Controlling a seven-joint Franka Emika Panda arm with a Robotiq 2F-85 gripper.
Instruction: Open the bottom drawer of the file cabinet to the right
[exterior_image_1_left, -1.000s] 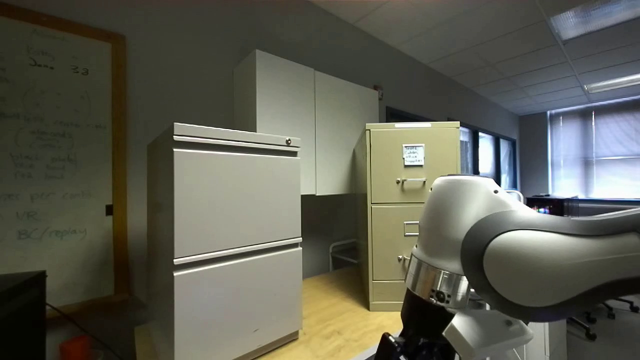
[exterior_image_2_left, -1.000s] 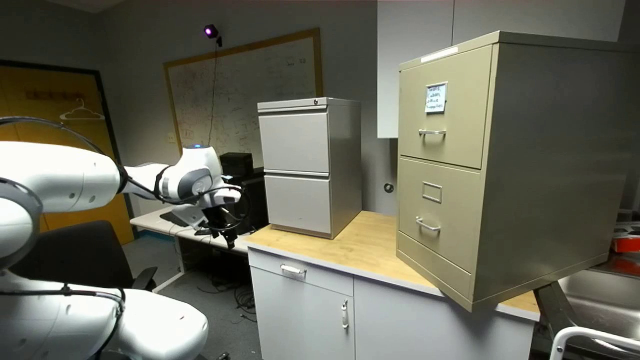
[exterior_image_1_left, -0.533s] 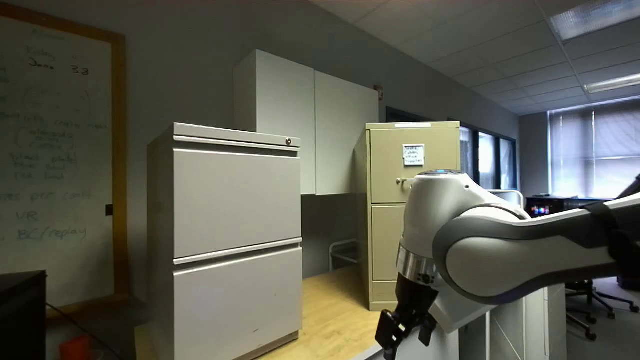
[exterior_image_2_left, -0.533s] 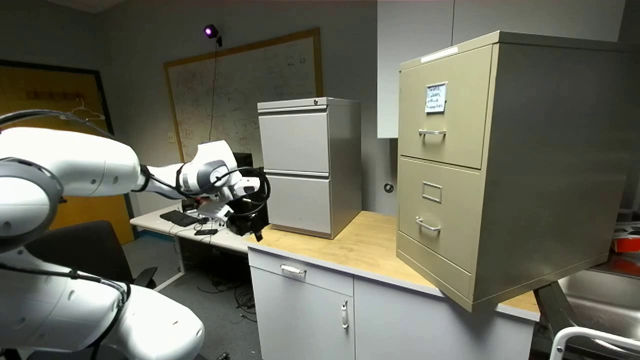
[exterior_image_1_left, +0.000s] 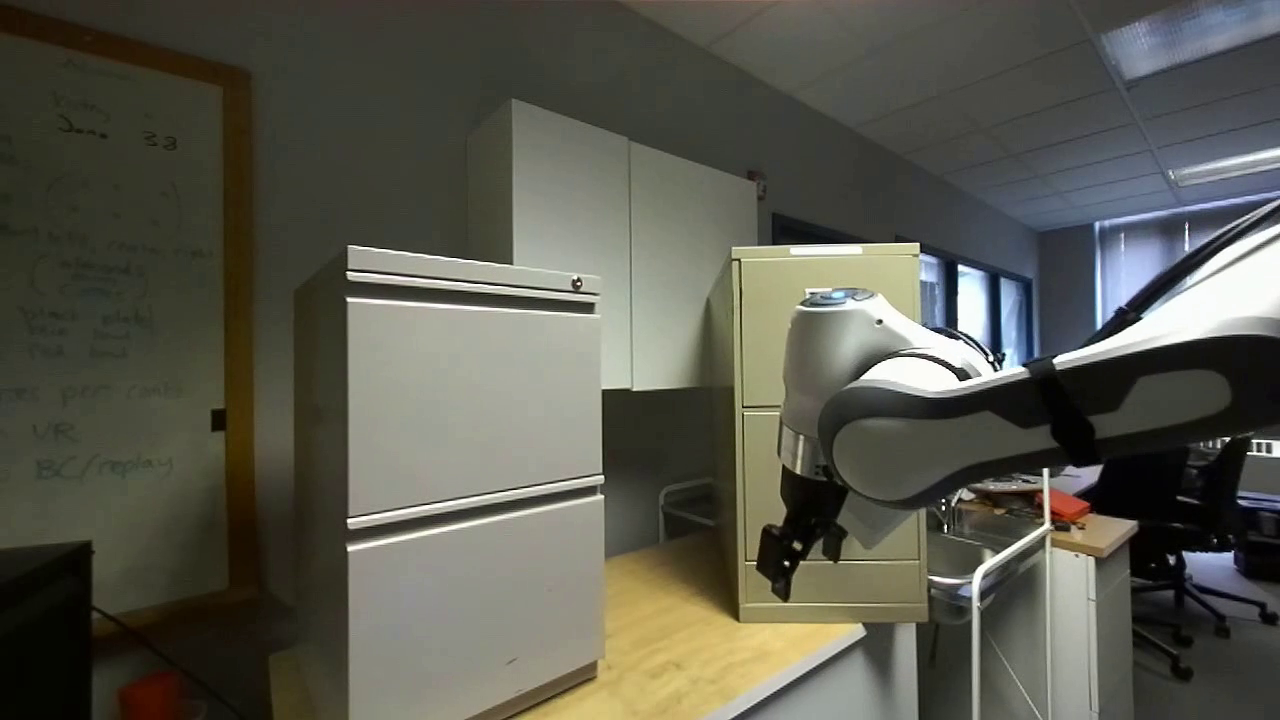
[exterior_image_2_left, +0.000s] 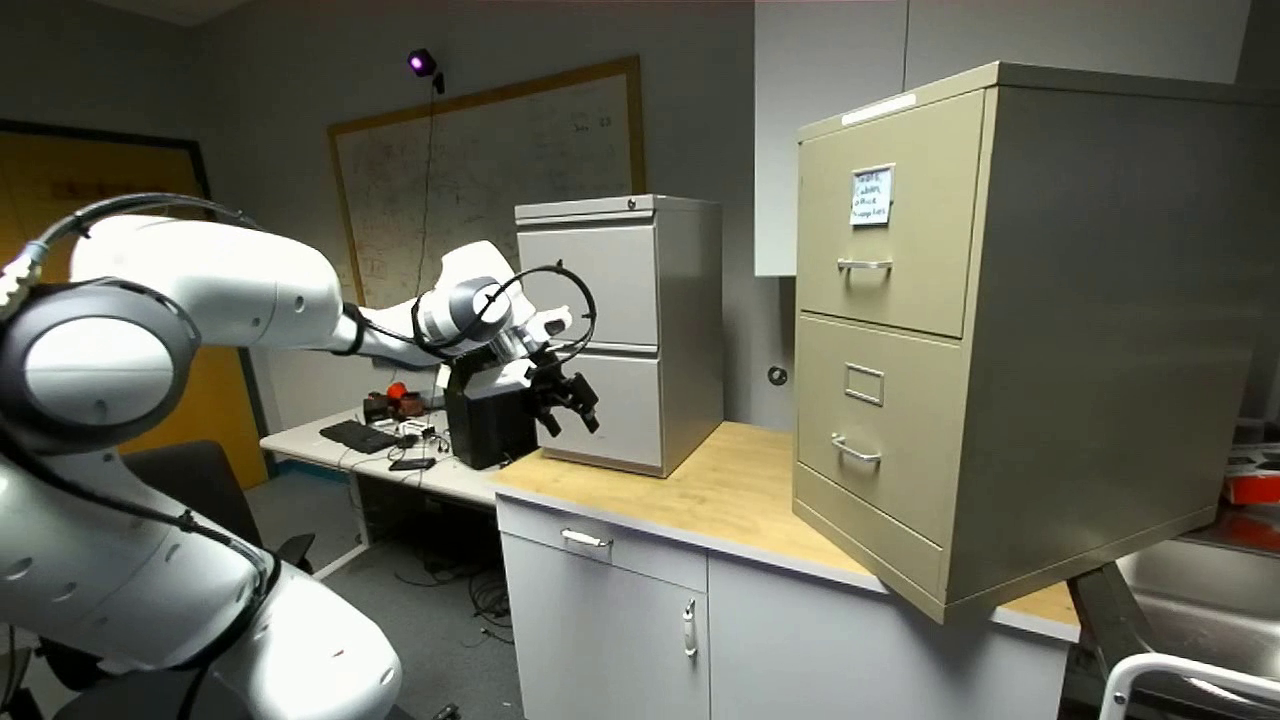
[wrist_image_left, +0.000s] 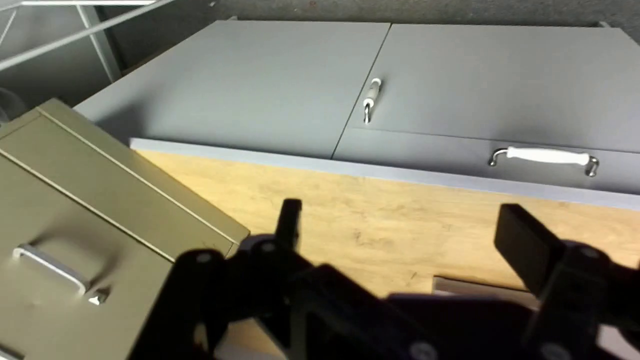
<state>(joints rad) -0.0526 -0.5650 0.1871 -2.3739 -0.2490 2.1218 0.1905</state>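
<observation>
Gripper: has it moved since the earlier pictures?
Yes: in an exterior view the gripper moved up and picture-right, from left of the grey cabinet to overlapping its lower drawer.

File cabinet (exterior_image_2_left: 1030, 330): tan metal, two drawers high, white-labelled on its upper front. Stands upright on the counter (exterior_image_2_left: 700, 490), angled, one lower front corner projecting beyond the counter's edge. Bottom drawer (exterior_image_2_left: 905, 430): matching tan, silver-handled, fully closed, positioned just above the counter.

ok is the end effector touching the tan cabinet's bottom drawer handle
Apart: in an exterior view, wooden countertop shows between the end effector and the bottom drawer handle.
</observation>
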